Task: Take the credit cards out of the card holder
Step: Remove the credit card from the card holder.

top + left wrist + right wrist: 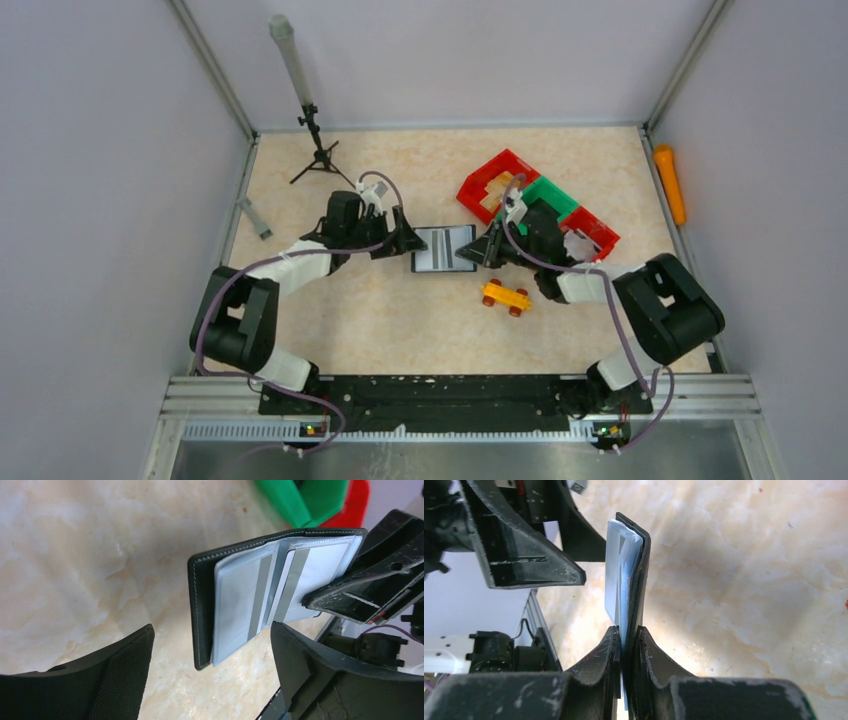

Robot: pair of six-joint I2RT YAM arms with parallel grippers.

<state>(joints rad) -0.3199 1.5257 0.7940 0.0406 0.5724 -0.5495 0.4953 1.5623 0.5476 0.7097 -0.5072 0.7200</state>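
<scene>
The black card holder (443, 249) is held open in the air above the middle of the table. Pale credit cards (240, 600) with grey stripes sit in its clear sleeves. My right gripper (487, 250) is shut on the holder's right edge (639, 580), pinching the black cover and the sleeves together; in the right wrist view the gripper (628, 632) holds it edge-on. My left gripper (408, 243) stands open at the holder's left edge. In the left wrist view the holder's near corner (202, 650) sits between its wide-spread fingers (120, 680), touching neither.
Red (497, 178) and green (550, 197) bins stand behind the right arm. A yellow toy car (505, 296) sits just in front of the holder. A small tripod (318, 150) stands at the back left, an orange object (668, 182) lies along the right wall.
</scene>
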